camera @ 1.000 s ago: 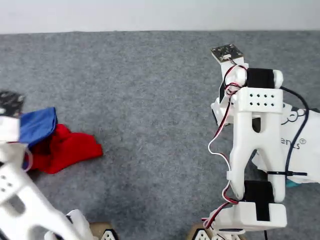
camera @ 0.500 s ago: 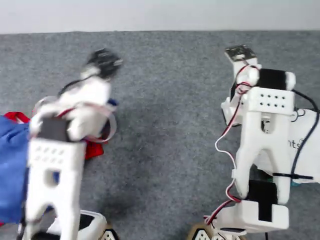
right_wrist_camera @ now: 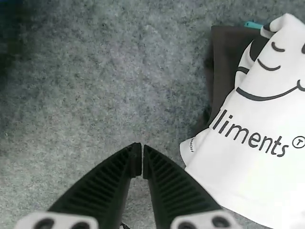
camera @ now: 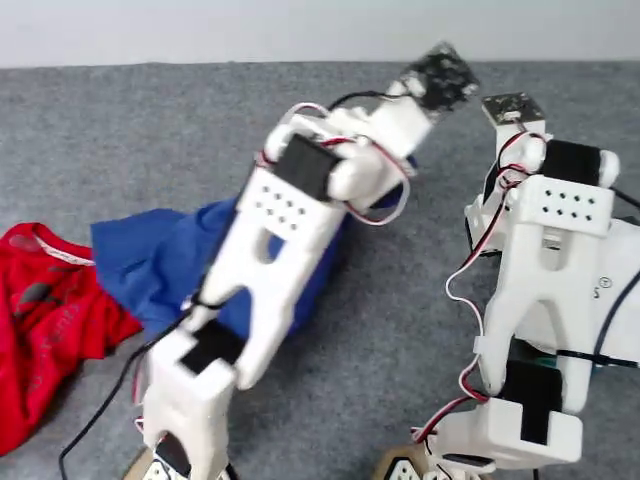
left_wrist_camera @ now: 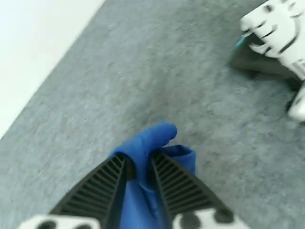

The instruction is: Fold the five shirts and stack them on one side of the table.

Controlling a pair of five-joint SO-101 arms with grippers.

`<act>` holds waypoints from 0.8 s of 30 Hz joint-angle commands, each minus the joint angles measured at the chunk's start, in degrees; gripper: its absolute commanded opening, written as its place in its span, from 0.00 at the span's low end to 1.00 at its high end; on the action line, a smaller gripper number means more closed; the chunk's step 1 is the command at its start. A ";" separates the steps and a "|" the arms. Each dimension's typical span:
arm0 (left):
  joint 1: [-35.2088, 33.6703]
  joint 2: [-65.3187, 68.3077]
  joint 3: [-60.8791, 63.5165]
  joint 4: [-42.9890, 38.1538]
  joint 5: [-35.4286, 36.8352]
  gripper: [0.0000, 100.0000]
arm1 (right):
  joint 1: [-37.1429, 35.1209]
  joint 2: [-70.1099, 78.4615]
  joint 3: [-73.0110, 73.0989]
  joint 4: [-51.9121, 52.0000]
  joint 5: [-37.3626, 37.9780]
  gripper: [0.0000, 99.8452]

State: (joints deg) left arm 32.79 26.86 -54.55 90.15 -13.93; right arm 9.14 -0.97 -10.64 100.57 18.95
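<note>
My left gripper is shut on a bunched fold of the blue shirt, held well above the grey table. In the high view the left arm stretches diagonally to the table's far middle, and the blue shirt trails behind it towards the left. A red shirt lies crumpled at the left edge. My right gripper is shut with nothing in it, low over bare carpet beside a white printed shirt. That shirt lies on a dark shirt.
A teal scrap pokes out past the dark shirt. The right arm stands over the white shirt at the right edge. The grey table surface is bare at the far left. The two arms' wrists are close together.
The left arm swung from the left edge to the far middle, dragging the blue shirt off the red one. The red shirt now lies uncovered. The right arm drifted slightly right.
</note>
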 commanded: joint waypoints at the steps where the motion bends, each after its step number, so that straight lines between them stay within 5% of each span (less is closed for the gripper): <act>1: 1.41 6.42 -19.03 8.44 0.53 0.02 | 0.75 -3.74 -0.35 2.33 -0.18 0.01; 8: -2.46 4.13 -22.90 10.55 6.07 0.27 | 0.75 -3.47 -0.35 2.24 -0.18 0.01; 24: -43.16 5.19 -2.51 10.29 6.07 0.24 | 0.40 -3.30 -0.35 2.24 -0.18 0.01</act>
State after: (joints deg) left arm -3.43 31.52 -57.54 99.38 -6.20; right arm 9.14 -0.97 -10.64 100.57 18.95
